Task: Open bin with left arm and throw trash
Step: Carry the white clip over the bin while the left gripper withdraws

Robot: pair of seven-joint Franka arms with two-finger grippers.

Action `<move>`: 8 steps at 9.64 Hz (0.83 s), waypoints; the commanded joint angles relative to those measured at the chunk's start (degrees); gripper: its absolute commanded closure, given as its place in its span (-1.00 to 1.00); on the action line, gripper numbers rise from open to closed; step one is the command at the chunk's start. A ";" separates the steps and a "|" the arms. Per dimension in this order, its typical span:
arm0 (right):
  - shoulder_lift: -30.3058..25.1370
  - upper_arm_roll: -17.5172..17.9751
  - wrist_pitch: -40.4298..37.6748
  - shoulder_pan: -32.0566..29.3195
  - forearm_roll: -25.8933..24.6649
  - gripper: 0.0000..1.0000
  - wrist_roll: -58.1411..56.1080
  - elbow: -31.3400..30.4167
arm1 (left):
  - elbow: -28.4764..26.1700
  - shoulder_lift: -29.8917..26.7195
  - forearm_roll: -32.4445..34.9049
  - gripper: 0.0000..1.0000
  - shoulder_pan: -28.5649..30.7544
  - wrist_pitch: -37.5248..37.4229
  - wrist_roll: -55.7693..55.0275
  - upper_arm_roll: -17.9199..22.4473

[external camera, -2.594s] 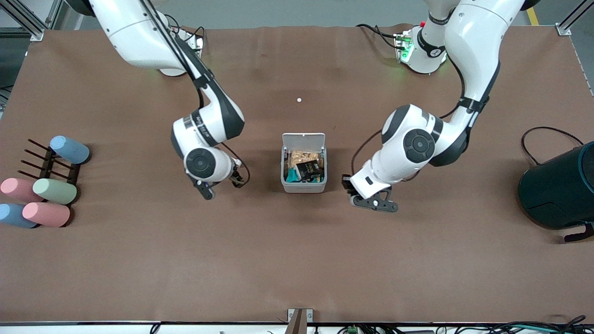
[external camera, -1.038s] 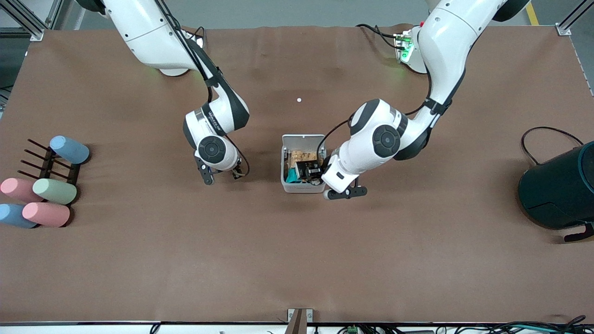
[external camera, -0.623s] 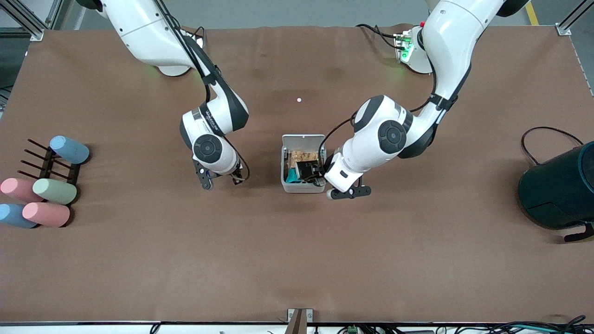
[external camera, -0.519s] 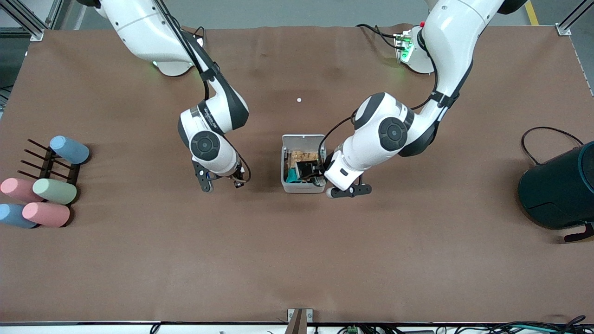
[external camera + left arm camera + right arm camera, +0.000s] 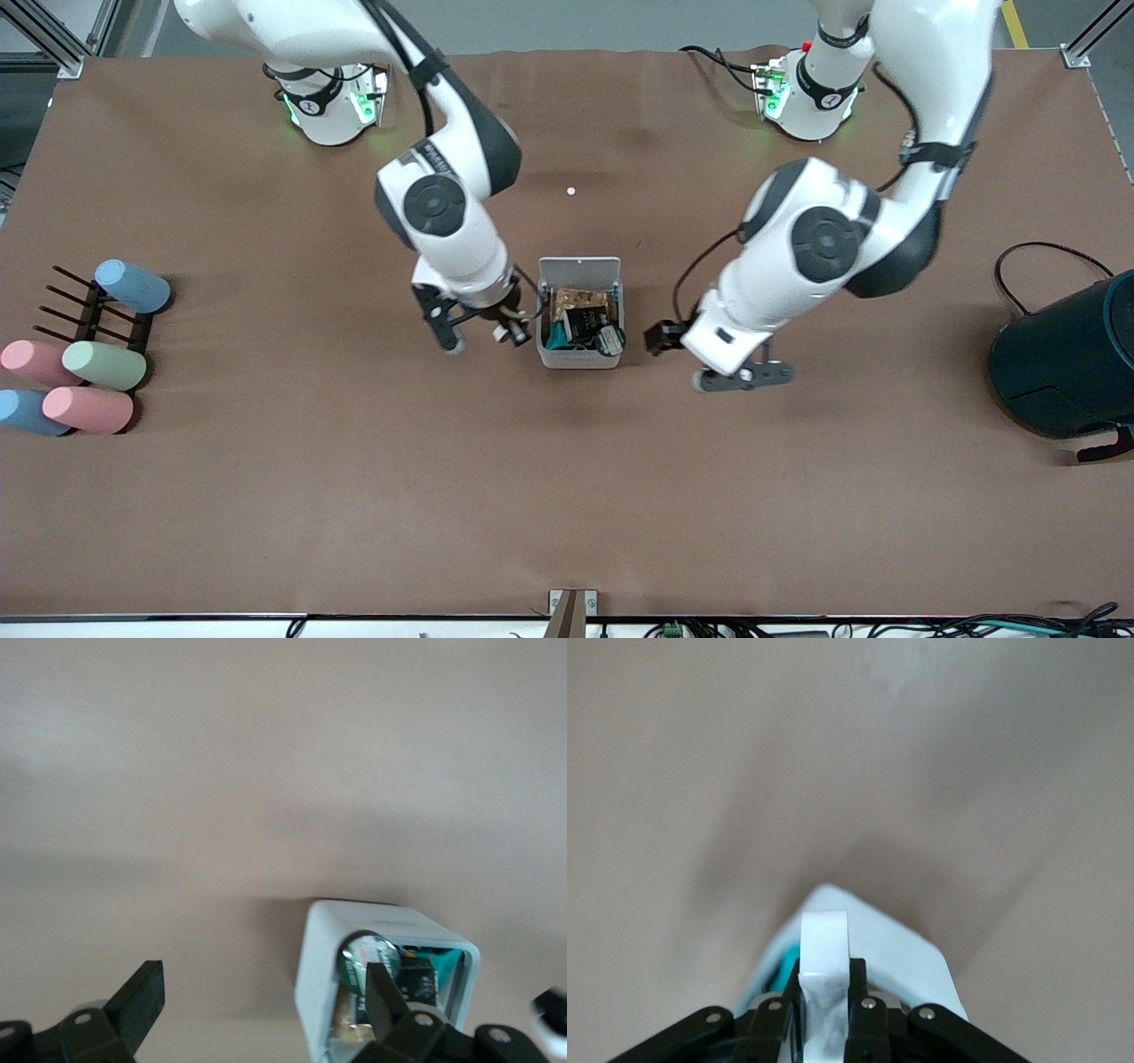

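The left end effector (image 5: 742,377) hangs over bare table (image 5: 567,496) just beside the bin (image 5: 580,358), toward the left arm's end, its fingers spread wide and grasping nothing; in the left wrist view they (image 5: 142,1010) frame bare table, with the bin behind the right-hand finger. The bin stands mid-table with its lid (image 5: 580,267) swung up on the side farther from the front camera. Inside lie a black printed wrapper (image 5: 580,322), a round roll (image 5: 609,337) and other packets. The right end effector (image 5: 505,330) is just beside the bin toward the right arm's end, clenched on a white scrap (image 5: 824,970). By my reading, opening is done and the throwing is in hand: next the right end effector needs to carry the scrap on, away from the bin.
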 commanded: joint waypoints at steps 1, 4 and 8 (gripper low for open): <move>0.10 -0.32 -0.29 4.01 2.29 0.97 0.34 -0.03 | 1.14 -4.53 1.06 -1.00 4.67 -6.85 1.86 -0.02; 0.10 -0.32 -0.38 5.17 2.38 0.12 2.01 -0.21 | 1.23 -12.86 0.98 -1.00 10.83 -16.68 12.48 0.06; 0.19 -0.41 -0.38 4.39 2.47 -0.56 2.54 0.05 | -3.14 -25.44 0.98 -1.00 4.44 -25.07 25.23 13.75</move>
